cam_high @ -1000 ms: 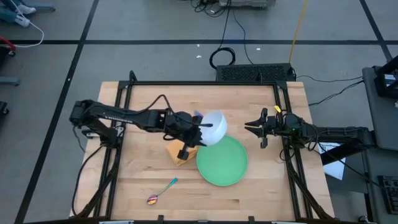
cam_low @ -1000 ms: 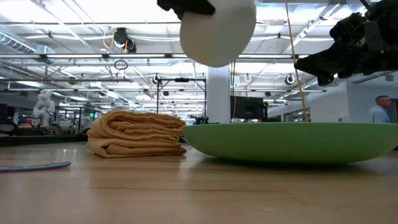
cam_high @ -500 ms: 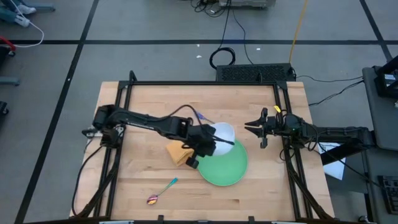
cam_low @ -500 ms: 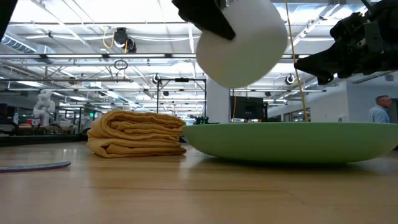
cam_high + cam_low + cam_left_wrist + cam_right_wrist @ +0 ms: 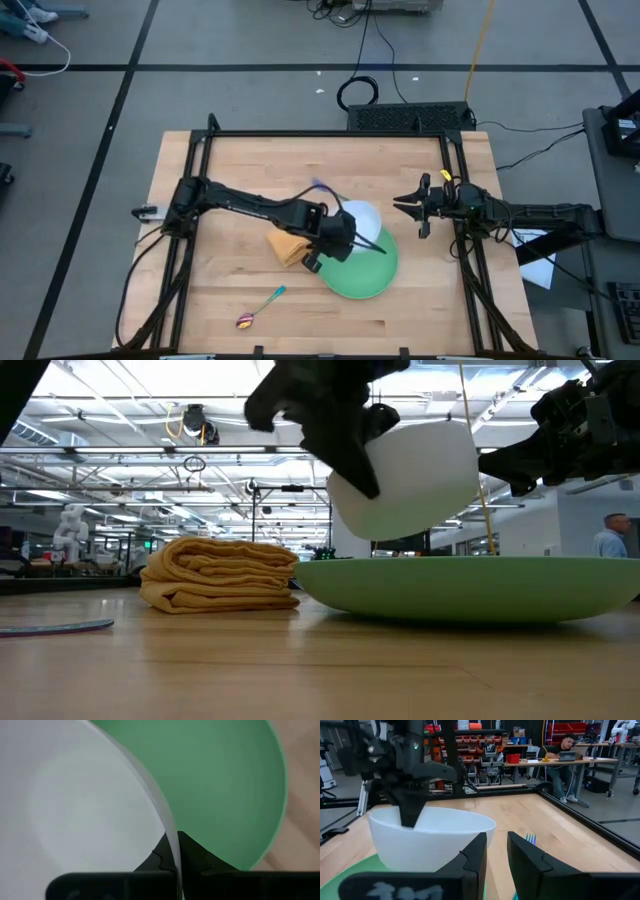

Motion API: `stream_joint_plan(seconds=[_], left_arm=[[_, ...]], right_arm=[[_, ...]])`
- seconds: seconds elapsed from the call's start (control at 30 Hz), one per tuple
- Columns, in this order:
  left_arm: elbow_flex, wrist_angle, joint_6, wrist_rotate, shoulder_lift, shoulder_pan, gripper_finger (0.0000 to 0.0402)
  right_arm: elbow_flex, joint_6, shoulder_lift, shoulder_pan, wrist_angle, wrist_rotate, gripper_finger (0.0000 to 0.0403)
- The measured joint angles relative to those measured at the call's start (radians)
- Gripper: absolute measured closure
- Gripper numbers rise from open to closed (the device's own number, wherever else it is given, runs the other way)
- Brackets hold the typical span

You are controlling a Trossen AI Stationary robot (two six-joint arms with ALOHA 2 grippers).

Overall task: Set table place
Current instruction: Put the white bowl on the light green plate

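My left gripper [image 5: 350, 238] is shut on a white bowl [image 5: 364, 218] and carries it just above the far left part of the large green plate [image 5: 362, 268]. In the low view the bowl [image 5: 415, 475] hangs a little above the plate's rim [image 5: 470, 585]. A folded orange napkin [image 5: 287, 247] lies flat on the table left of the plate. The teal-handled spoon [image 5: 260, 308] lies near the front edge. A blue-handled fork [image 5: 319, 187] lies beyond the bowl. My right gripper [image 5: 415, 207] waits open at the table's right side, with nothing between its fingers. My left gripper holds the bowl by its rim [image 5: 172, 847] on the bowl's left near side, one finger inside the bowl and one outside. The fingers slant down from the table's left. The bowl hangs clear of the plate, open side up and slightly tilted.
A black frame [image 5: 330, 134] borders the wooden table top. Bare wood lies in front of the plate and along the far side. A person [image 5: 565, 747] sits at a desk in the room beyond the table.
My left gripper has carried the bowl down and toward the table's right and near edge, from high above the plate's far left edge to just over the plate. The wrist has rolled, and the bowl has turned from steeply tipped to nearly open side up.
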Motion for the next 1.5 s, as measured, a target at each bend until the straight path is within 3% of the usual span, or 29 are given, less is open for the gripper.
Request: stream_joint_plan(seconds=[0.4,1.07,1.5], left_arm=[[-0.004,0.010,0.153,0.021,-0.002,-0.052,0.0401],[-0.006,0.106,0.235,0.071,0.026,-0.036,0.0401],[-0.005,0.051,0.371,0.082,0.049,-0.039,0.0401]], right_arm=[[0.000,0.000,0.000,0.000,0.000,0.000,0.0335],[0.000,0.000,0.000,0.000,0.000,0.000,0.0335],[0.000,0.000,0.000,0.000,0.001,0.000,0.0335]])
